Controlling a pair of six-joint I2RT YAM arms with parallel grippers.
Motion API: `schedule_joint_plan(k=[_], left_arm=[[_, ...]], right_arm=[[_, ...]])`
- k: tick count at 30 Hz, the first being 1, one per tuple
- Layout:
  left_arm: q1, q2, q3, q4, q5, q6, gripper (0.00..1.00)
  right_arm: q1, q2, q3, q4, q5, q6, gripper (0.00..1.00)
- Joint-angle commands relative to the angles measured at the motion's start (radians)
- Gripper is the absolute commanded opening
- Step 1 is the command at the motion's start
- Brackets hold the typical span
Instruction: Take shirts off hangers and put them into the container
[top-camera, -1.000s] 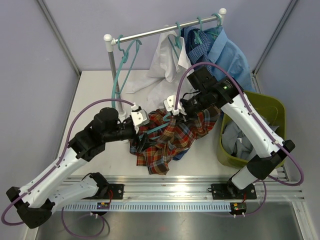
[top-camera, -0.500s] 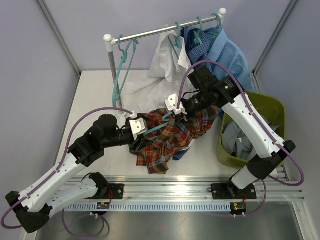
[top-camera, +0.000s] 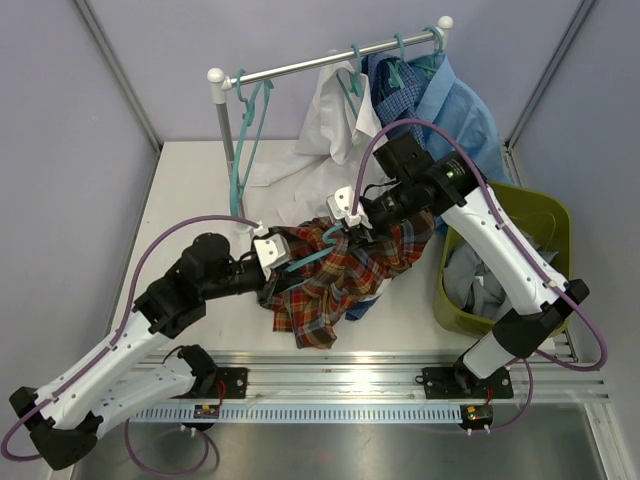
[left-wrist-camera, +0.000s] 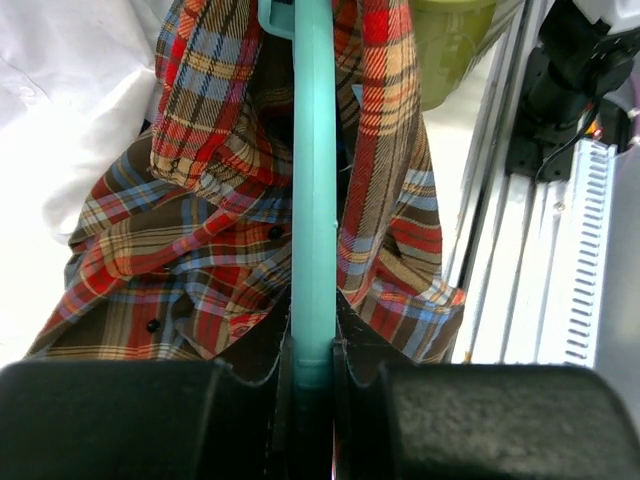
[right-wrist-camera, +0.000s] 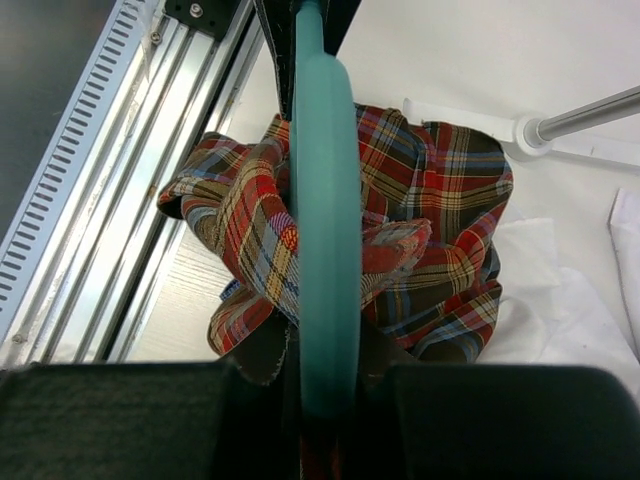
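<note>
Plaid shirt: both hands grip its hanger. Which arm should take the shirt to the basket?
Right, probably. The basket sits to the right, next to the right arm, and the right hand holds the hanger on that side of the plaid shirt. The left hand would have to reach across.

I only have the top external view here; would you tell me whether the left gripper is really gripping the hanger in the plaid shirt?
Observer: Yes. The left wrist view shows the left gripper shut on the hanger, its jaws pressed against both sides of the teal bar.
Operator: And the other arm?
Observer: Its wrist view shows the right gripper shut on the hanger too, with the plaid shirt bunched on both sides of the bar.
</note>
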Motion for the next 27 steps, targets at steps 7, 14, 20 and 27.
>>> schedule_joint_plan(k=[7,14,20,27], left_arm=[[0.0,-0.058,-0.072,0.094,-0.011,-0.255,0.0],[0.0,-0.087,-0.123,0.131,0.03,-0.332,0.0],[0.0,-0.095,-0.143,0.153,0.029,-0.38,0.0],[0.017,-0.069,-0.175,0.188,-0.04,-0.585,0.0]], right_arm=[[0.004,0.024,-0.031,-0.069,0.043,0.218,0.43],[0.004,0.025,-0.03,-0.012,0.101,0.293,0.72],[-0.008,0.017,-0.03,0.044,0.193,0.361,0.85],[-0.049,-0.044,-0.002,0.139,0.253,0.546,0.99]])
